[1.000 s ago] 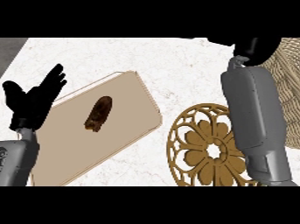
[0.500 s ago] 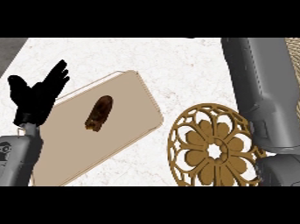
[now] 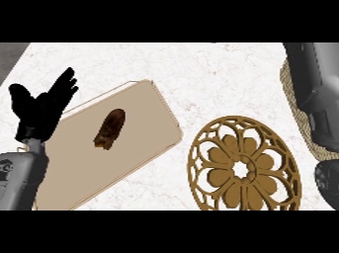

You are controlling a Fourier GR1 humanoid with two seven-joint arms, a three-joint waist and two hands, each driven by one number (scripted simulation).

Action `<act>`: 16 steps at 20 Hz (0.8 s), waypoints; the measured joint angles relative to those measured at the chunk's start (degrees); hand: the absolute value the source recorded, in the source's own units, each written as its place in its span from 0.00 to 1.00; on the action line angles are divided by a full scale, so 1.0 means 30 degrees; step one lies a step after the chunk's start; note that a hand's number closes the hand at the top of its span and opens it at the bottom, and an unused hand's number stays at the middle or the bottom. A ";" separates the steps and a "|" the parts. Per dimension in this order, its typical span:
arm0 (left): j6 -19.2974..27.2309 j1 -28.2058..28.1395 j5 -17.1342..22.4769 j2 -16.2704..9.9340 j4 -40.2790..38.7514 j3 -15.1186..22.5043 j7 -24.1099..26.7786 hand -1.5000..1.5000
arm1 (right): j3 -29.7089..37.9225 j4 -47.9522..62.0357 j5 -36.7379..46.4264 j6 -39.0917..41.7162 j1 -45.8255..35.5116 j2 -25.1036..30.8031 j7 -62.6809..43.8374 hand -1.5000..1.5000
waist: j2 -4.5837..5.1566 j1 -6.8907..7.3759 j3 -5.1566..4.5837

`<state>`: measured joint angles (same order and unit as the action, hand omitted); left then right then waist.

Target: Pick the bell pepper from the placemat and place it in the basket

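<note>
Brown and long, the bell pepper (image 3: 110, 129) lies mid-placemat (image 3: 146, 106), its long axis running up-right to down-left. The left hand (image 3: 42, 106) rests just left of it, fingers open and upward, holding nothing, clearly the nearer. Only the right forearm (image 3: 325, 94) shows, over the basket (image 3: 292, 101); its hand is out of view.

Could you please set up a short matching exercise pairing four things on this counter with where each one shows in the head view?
Things:
1. left hand
2. brown object
3. round openwork trivet
4. right forearm

Places:
A. lying on the tan placemat
B. along the right edge
C. open, at the placemat's left end
D. on the counter, right of the placemat

Pairs: 1-C, 2-A, 3-D, 4-B
</note>
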<state>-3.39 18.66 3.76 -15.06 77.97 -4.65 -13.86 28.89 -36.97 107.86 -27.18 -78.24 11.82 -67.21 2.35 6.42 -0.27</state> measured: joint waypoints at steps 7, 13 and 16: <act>0.0109 -0.0846 0.0004 0.0003 0.0086 -0.0241 0.0379 0.50 | 0.1234 0.1165 0.1804 -0.0043 -0.0052 0.0635 -0.0571 1.00 | -0.0183 -0.0400 0.0045; 0.0340 -0.1228 -0.0121 0.0030 0.0268 -0.0355 0.0384 0.50 | 0.2268 0.1772 0.2427 -0.0793 0.0831 0.0786 -0.0304 1.00 | -0.0332 -0.0871 0.0076; 0.0359 -0.1240 -0.0095 0.0034 0.0403 -0.0386 0.0250 0.50 | 0.2771 0.1729 0.2499 -0.1427 0.1397 0.0670 -0.0107 1.00 | -0.0364 -0.0999 0.0086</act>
<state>-2.31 14.94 3.47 -14.96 79.18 -5.81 -13.11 37.20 -31.78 115.36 -31.46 -74.05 13.83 -67.53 1.26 3.43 -0.01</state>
